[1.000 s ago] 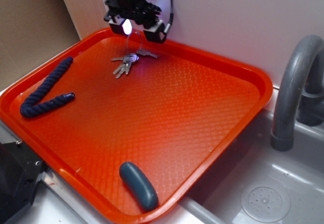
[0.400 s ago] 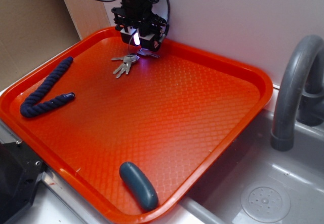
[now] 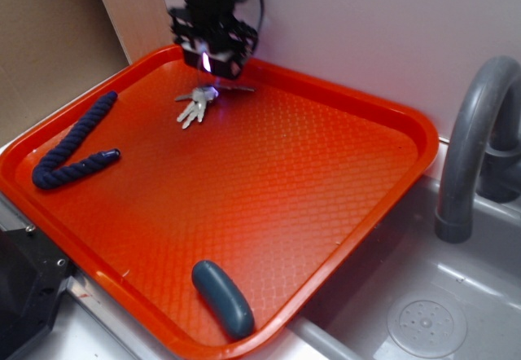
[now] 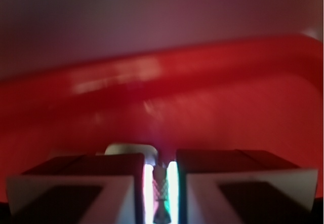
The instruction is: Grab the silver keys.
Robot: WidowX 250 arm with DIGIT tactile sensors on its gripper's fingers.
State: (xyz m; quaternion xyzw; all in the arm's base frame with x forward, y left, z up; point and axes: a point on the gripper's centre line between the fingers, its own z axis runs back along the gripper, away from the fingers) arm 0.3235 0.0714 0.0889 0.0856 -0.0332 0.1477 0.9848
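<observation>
Gripping one bunch of silver keys (image 3: 195,103), tool (image 3: 213,64) clamped; one orange tray (image 3: 309,181), one blue rope (image 3: 72,144)

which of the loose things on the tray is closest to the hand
The silver keys, lying right below the hand at the tray's far edge. The blue rope and the grey-blue oval piece lie much farther away.
</observation>
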